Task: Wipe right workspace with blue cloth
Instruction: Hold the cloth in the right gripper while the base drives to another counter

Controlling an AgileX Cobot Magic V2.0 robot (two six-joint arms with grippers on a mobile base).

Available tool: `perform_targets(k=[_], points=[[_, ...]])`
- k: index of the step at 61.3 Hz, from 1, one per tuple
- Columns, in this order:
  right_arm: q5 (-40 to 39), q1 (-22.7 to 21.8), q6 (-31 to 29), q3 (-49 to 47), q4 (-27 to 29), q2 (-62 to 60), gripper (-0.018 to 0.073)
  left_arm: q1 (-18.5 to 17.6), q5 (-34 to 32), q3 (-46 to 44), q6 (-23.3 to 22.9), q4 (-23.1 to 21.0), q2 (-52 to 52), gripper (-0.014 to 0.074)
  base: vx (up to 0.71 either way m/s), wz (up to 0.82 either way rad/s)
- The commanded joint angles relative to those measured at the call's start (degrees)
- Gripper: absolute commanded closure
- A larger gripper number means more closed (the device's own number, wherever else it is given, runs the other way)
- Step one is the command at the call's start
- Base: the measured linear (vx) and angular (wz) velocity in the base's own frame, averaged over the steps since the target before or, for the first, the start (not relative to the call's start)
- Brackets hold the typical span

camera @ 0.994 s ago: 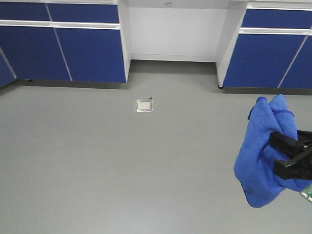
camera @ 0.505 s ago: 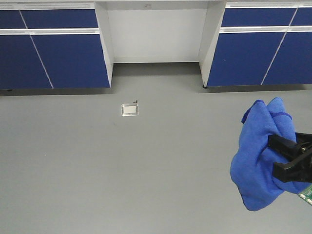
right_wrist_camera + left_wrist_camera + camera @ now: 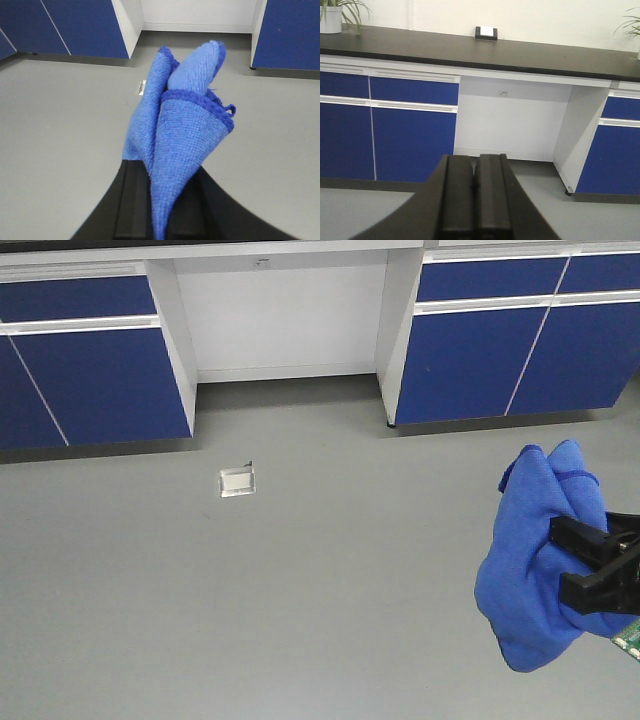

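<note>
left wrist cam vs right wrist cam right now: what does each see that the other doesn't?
Left wrist only: the shut, empty left tool, the black benchtop with its socket box, and a potted plant at its left end.
Right wrist only: the right tool clamped on the blue cloth, and a small floor plate.
Both: blue cabinet doors, the white recess between them, and grey floor.

Right hand grips blue cloth — left hand closed.
</note>
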Motion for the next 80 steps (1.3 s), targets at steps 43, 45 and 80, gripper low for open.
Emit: perform_targets(k=[43,45,80], points=[[-2.4,0.1,-0.3,-1.8,1.4,-0.2,0.0557,-0.3,-4.8,1.7,-0.5,0.0,-0.8,0.0602,0.20,-0.06],[-2.4,0.1,-0.3,-1.8,1.4,-0.2,0.0557,-0.3,-4.8,1.7,-0.5,0.0,-0.8,0.0602,0.25,-0.03],[-2.4,0.1,-0.3,-1.8,1.4,-0.2,0.0557,-0.3,-4.8,1.7,-0.5,0.0,-0.8,0.0602,0.31,-0.02]])
